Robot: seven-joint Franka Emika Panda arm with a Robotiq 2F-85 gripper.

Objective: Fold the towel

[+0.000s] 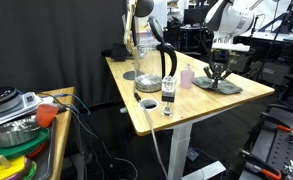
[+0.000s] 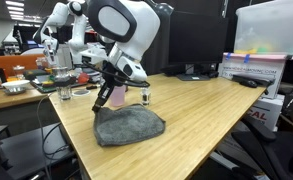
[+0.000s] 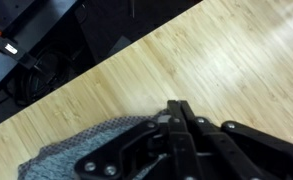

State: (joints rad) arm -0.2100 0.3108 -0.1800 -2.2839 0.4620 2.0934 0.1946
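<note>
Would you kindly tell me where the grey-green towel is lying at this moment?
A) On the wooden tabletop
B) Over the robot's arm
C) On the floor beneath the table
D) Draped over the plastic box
A: in an exterior view the towel lies bunched on the light wooden table, near its front edge, not on the floor or hung over anything.
</note>
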